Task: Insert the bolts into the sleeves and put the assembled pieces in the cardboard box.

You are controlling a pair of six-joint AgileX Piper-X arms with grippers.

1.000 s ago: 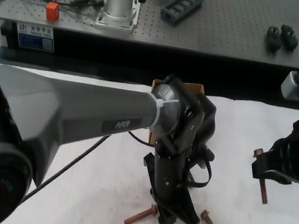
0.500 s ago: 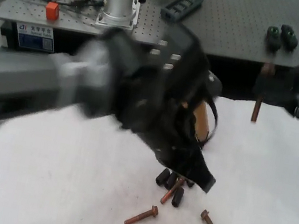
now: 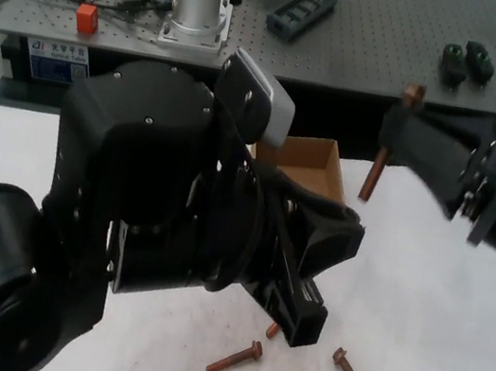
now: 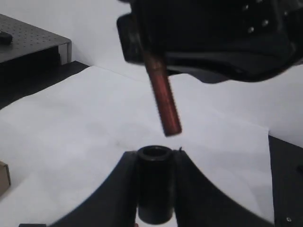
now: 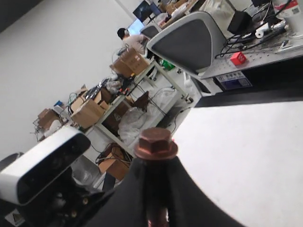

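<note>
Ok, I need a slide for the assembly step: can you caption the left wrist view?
Left gripper holds a black sleeve; the right gripper holds a bolt just above its opening.

The cardboard box (image 3: pixel 314 164) sits on the cloth (image 3: pixel 449 355), with the perforated table (image 3: pixel 378 45) behind it. Just right of the box, the right gripper (image 3: pixel 393 139) holds a bolt (image 3: pixel 374 174) upright, head up. In front of the box, the left gripper (image 4: pixel 155 163) grips a sleeve (image 4: pixel 155 194); the bolt's tip is near the sleeve's open end, not touching. Farther in front of the box, loose bolts (image 3: pixel 234 358) lie on the cloth.
</note>
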